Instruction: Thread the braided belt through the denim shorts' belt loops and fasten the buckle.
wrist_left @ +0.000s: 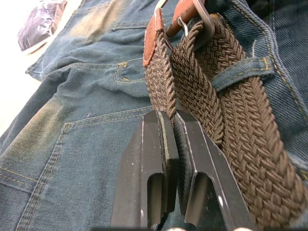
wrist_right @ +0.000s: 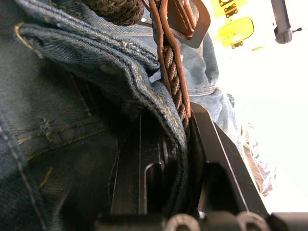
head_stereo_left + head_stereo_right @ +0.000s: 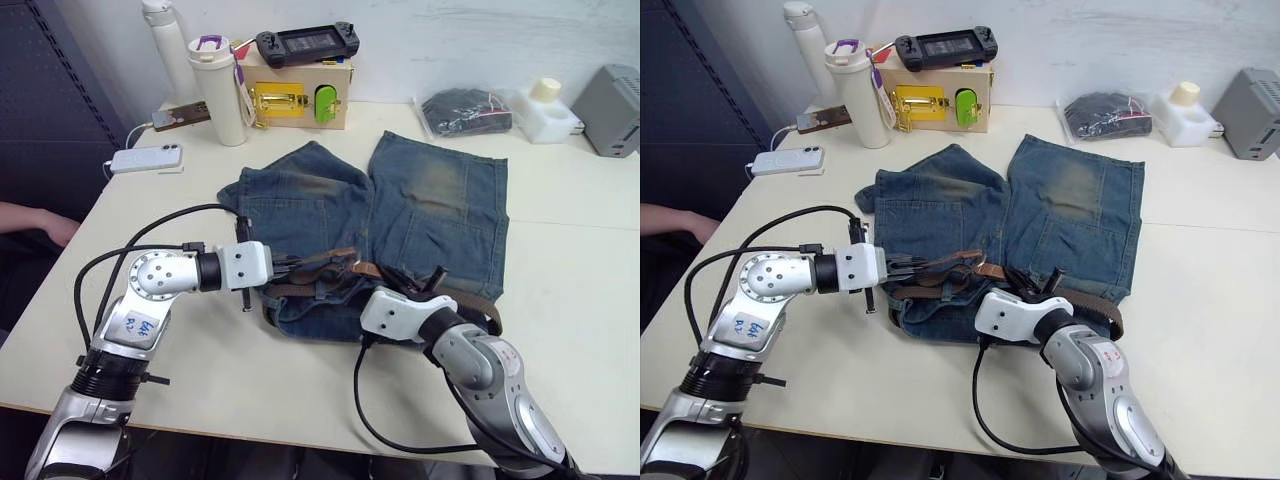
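The denim shorts lie flat on the table with the waistband nearest me. The braided belt runs along that waistband. One strap passes under a belt loop. My left gripper is shut on the belt's other strap, just behind its tan leather tip. The silver buckle sits right beside that tip. My right gripper is shut on the waistband's edge together with the belt strap lying along it, just right of the buckle. In the head views my left gripper is near the waistband's left end and my right one near its middle.
At the table's back stand a white tumbler, a wooden box with a yellow latch, a game console, a bagged black bundle and a grey device. A phone lies back left. A person's hand rests at the left edge.
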`<control>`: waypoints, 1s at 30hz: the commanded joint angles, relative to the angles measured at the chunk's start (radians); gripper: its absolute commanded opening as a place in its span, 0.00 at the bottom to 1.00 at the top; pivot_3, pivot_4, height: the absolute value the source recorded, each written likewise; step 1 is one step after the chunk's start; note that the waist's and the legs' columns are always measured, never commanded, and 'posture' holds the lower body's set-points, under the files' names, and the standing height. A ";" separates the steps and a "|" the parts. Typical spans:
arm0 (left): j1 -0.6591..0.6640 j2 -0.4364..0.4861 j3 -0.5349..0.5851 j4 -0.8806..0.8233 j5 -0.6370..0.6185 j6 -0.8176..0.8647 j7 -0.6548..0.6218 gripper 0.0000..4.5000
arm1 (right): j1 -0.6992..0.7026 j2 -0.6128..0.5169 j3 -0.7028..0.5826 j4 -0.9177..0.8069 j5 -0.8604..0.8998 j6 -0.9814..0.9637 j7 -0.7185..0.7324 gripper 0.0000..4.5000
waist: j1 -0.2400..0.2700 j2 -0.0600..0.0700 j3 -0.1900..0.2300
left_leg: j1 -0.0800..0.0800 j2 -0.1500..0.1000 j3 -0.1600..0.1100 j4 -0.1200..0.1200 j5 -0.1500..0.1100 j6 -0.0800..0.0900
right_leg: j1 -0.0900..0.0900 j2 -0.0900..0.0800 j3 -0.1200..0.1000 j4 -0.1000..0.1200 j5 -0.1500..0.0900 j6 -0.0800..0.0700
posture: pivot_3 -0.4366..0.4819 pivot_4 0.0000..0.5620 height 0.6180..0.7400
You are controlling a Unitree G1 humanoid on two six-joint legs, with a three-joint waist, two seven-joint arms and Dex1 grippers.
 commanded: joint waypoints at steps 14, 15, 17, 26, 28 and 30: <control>-0.021 0.049 0.026 -0.067 -0.038 -0.026 -0.065 0.00 | 0.001 0.031 -0.032 -0.007 -0.011 -0.003 -0.001 0.00 | -0.002 0.000 0.000 | 0.000 0.000 0.000 0.000 0.000 0.000 | 0.000 0.000 0.000 0.001 0.000 0.000 | 0.48 0.27 0.22; -0.020 0.052 0.029 -0.071 -0.043 -0.023 -0.068 0.00 | 0.000 0.031 -0.032 -0.007 -0.011 -0.003 0.000 0.00 | -0.001 0.000 0.000 | 0.000 0.000 0.000 0.000 0.000 0.000 | -0.001 0.000 0.000 0.001 0.000 0.000 | 0.48 0.27 0.22; -0.018 0.063 0.030 -0.077 -0.048 -0.026 -0.076 0.00 | 0.000 0.035 -0.035 -0.005 -0.011 -0.003 0.001 0.00 | -0.001 0.000 0.000 | 0.000 0.000 0.000 0.000 0.000 0.000 | -0.001 0.000 0.001 0.002 0.000 0.000 | 0.48 0.27 0.22; -0.064 0.064 0.020 -0.035 -0.037 -0.050 -0.089 0.00 | -0.005 0.008 -0.017 -0.006 0.016 -0.079 0.020 0.00 | -0.001 0.000 0.000 | -0.001 0.000 0.000 0.001 0.000 0.000 | -0.001 0.000 0.001 0.002 0.000 0.000 | 0.48 0.27 0.22; -0.079 0.058 0.012 -0.015 -0.034 -0.062 -0.095 0.00 | -0.007 0.010 -0.018 -0.002 0.016 -0.086 0.022 0.00 | -0.002 0.000 0.000 | -0.001 0.000 0.000 0.001 0.000 0.000 | -0.001 0.000 0.001 0.002 0.000 0.000 | 0.48 0.27 0.22; -0.098 0.051 -0.002 0.014 -0.028 -0.086 -0.105 0.00 | -0.010 0.012 -0.017 0.002 0.015 -0.093 0.024 0.00 | -0.004 0.000 0.000 | -0.001 0.000 0.000 0.001 0.000 0.000 | -0.002 0.000 0.001 0.003 0.000 0.000 | 0.48 0.27 0.22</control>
